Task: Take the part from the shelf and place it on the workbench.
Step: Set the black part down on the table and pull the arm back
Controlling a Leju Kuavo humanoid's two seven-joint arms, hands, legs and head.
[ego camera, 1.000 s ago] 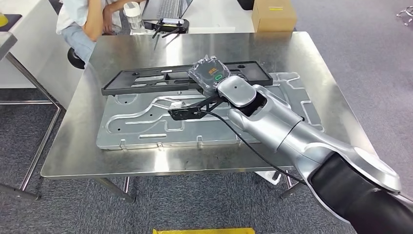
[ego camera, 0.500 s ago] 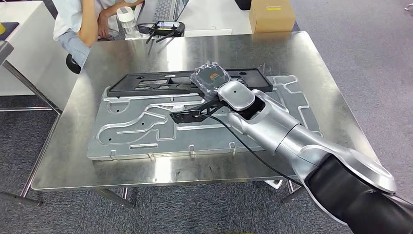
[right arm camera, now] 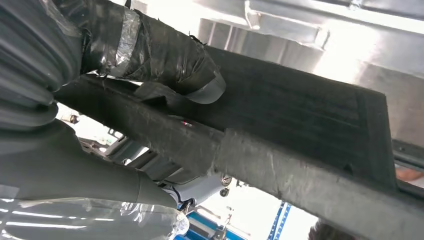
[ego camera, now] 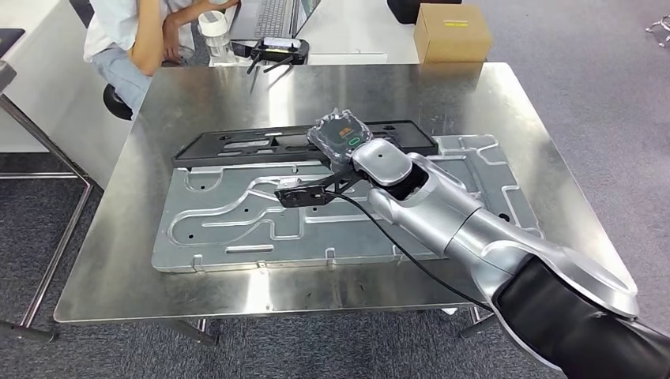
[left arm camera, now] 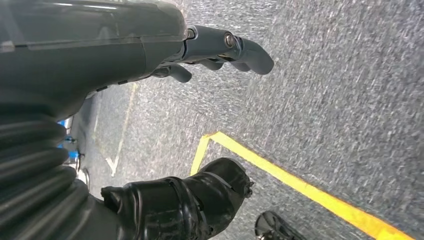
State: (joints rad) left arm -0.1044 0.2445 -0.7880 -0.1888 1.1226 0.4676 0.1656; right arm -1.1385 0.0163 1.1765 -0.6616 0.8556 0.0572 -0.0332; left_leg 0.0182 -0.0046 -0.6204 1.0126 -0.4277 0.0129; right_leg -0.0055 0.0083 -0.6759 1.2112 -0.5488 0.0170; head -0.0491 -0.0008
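Note:
The part is a long, flat black frame (ego camera: pixel 237 146) held above the far edge of a large embossed silver plate (ego camera: pixel 237 229) on the steel workbench (ego camera: pixel 237 87). My right hand (ego camera: pixel 341 134), under a clear plastic cover, grips the frame near its middle. In the right wrist view the taped thumb (right arm camera: pixel 165 55) wraps over the frame's dark edge (right arm camera: pixel 300 115). My left hand (left arm camera: pixel 150 45) hangs over grey carpet with its fingers (left arm camera: pixel 250 50) apart from the thumb and nothing between them.
A person (ego camera: pixel 134 39) sits beyond the workbench's far left corner. A bottle (ego camera: pixel 215 28), a black device with antennas (ego camera: pixel 276 49) and a cardboard box (ego camera: pixel 452 31) stand on the table behind. A yellow line (left arm camera: pixel 300 185) crosses the floor.
The whole head view has shifted a little, so the camera moved. My right hand keeps its grip on the black frame, which stays above the plate's far edge.

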